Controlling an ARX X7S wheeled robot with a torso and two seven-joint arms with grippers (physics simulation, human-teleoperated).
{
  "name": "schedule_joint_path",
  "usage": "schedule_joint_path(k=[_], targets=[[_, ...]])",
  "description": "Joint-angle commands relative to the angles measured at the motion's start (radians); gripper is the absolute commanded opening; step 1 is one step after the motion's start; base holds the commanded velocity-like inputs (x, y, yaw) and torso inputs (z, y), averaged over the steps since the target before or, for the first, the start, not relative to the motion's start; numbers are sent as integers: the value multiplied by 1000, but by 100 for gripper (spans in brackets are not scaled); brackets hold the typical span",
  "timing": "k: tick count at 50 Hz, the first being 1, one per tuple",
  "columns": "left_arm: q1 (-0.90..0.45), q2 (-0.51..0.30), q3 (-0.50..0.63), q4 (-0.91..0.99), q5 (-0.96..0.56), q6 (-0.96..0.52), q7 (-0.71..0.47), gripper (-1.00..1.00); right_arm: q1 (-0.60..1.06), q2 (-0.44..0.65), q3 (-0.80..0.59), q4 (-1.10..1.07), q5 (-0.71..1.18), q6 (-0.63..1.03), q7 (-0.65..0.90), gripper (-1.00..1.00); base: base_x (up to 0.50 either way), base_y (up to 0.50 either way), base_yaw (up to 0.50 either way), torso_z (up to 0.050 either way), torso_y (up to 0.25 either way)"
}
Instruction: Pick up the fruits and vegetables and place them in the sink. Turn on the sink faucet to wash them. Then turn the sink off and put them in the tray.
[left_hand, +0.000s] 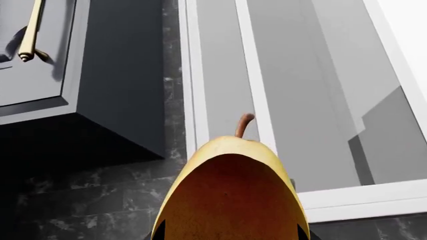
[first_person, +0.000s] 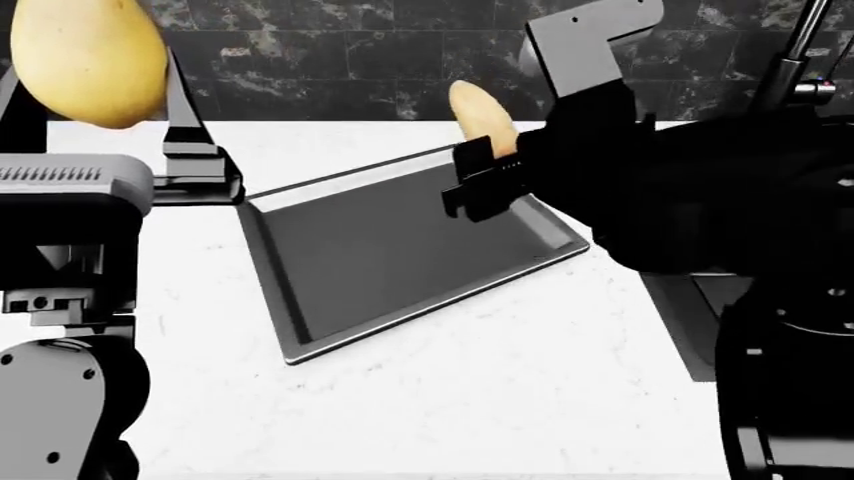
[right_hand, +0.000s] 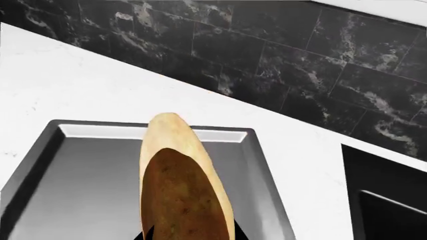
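My left gripper (first_person: 94, 110) is shut on the yellow egg-shaped fruit (first_person: 88, 58) and holds it high at the far left; the fruit with its brown stem fills the left wrist view (left_hand: 230, 195). My right gripper (first_person: 483, 175) is shut on the tan potato (first_person: 482, 118) and holds it above the far right part of the dark grey tray (first_person: 360, 255). In the right wrist view the potato (right_hand: 183, 185) hangs over the tray (right_hand: 80, 190). A bit of the black sink (right_hand: 383, 195) shows beside the tray, and a faucet part (first_person: 801, 60) shows at the far right.
The white marble counter (first_person: 534, 380) surrounds the tray. A black marble tile wall (first_person: 347, 60) runs behind it. The left wrist view shows a grey cabinet with a brass handle (left_hand: 30, 35) and a white-framed window (left_hand: 300, 100).
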Motion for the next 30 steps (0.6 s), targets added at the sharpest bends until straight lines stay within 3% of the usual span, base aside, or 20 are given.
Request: schedule_joint_path(k=[1, 30], targets=[[-1, -2, -9, 7, -40, 6, -19, -100, 52, 30, -71, 109, 140, 9, 98, -100, 0, 0, 0, 0, 0], [-1, -10, -11, 13, -47, 4, -31, -100, -7, 55, -197, 159, 141, -74, 22, -100, 0, 0, 0, 0, 0]])
